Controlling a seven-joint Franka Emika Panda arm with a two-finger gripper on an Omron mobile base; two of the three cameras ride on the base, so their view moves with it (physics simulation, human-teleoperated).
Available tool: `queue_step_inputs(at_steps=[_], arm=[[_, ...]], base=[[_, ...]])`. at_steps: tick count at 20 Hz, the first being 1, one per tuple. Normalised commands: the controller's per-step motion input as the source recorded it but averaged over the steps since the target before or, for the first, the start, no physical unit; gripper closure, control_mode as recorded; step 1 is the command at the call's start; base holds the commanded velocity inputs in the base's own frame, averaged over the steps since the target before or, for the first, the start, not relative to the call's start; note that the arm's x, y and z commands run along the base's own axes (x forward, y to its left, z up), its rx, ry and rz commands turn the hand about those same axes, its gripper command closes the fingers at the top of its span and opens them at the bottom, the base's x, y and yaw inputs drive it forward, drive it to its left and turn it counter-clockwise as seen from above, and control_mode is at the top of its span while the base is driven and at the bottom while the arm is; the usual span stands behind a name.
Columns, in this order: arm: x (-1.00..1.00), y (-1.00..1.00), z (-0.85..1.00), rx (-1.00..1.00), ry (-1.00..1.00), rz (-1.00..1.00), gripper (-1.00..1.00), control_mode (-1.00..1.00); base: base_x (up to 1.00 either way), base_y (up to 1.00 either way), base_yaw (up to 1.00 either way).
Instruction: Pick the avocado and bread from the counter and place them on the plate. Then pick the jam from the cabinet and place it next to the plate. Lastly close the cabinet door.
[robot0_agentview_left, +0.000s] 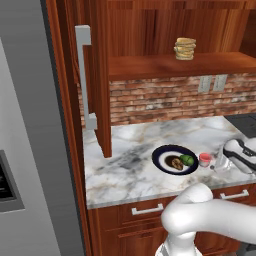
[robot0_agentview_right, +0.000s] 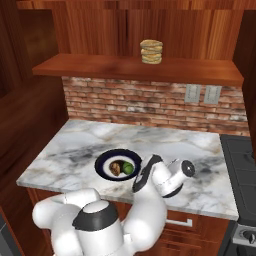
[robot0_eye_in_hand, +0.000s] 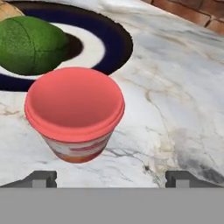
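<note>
Arm reaches low over the counter (robot0_agentview_left: 130, 165) — gripper (robot0_eye_in_hand: 111, 177) spread wide near the jam (robot0_eye_in_hand: 74, 111).

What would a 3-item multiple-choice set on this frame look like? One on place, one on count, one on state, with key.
1. Where does the jam stand?
A. on the cabinet shelf
B. on the counter beside the plate
C. on the plate

2. How many food items lie on the plate?
A. two
B. none
C. four

3. How is the cabinet door?
A. shut
B. taken off
C. open

Key:
1 B: the left base view and the hand view show the jar on the marble just off the plate's rim.
2 A: the avocado and the bread lie side by side on it.
3 C: the door stands swung out, with the shelf and the stack of tan discs exposed.
</note>
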Motion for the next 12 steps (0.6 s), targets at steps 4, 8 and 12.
queue_step_inputs(at_steps=[4, 8, 12], arm=[[-0.56, -0.99, 0.0, -0.01, 0.0, -0.1, -1.0, -1.0], [-0.66, -0.89, 0.18, 0.0, -0.02, -0.06, -1.0, -1.0], [-0.51, -0.27, 0.58, 0.06, -0.1, -0.03, -1.0, -1.0]], base=[[0.0, 0.0, 0.0], [0.0, 0.0, 0.0], [0.0, 0.0, 0.0]])
